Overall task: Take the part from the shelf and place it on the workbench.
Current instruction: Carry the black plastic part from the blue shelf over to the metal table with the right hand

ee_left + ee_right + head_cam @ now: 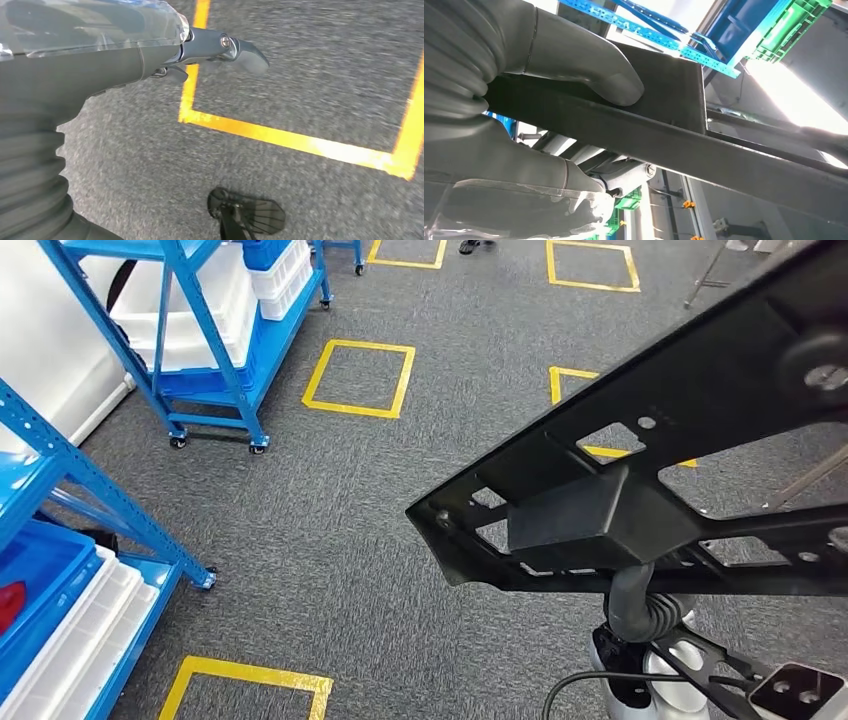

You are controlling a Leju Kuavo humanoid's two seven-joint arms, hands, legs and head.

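1. Fingers and thumb (589,75) of the right hand (524,115) clamp the black part (650,480) from both faces: in the right wrist view the thumb presses flat on one face, and the fingers seem to wrap the other.
2. Left hand (150,55) hangs over grey carpet (300,65) near a yellow floor marking (280,135). It holds nothing; its fingers are spread.
3. In the head view the part is off the shelf and carried in the air at about 3 o'clock, above the floor. Its long axis runs from roughly 8 o'clock up to 2 o'clock.
4. Blue shelving (210,340) with white bins stands at 10 to 11 o'clock. I see no workbench.
5. Judgement: the right hand has the part, so setting it down falls to that arm once the bench comes into sight.
6. No brand, label or writing can be read.
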